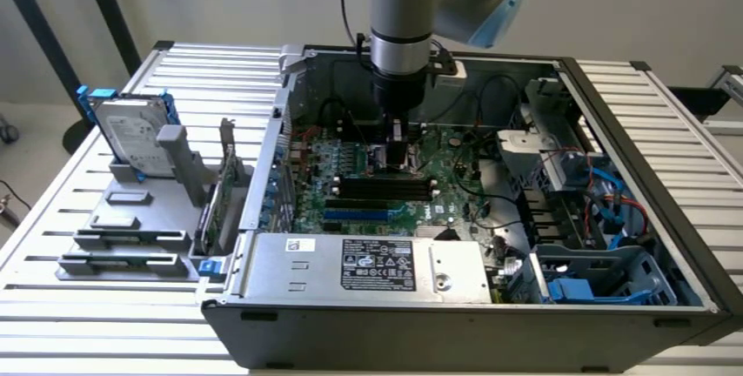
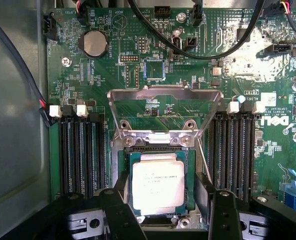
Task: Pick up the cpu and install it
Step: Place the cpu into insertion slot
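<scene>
Cpu (image 2: 157,186) lies in the socket (image 2: 190,170).
Gripper (image 2: 163,207) straddles it wide open, gripping nothing; clamp frame (image 2: 165,95) raised, seemingly to admit it.

cpu (image 2: 157,184) | silver-grey square chip, printed top | lying flat, face-up | sitting in motherboard socket (image 2: 122,172)

arm (image 1: 401,10) vertical, pointing down; fingers (image 2: 119,217) spread wide, apparently empty
</scene>
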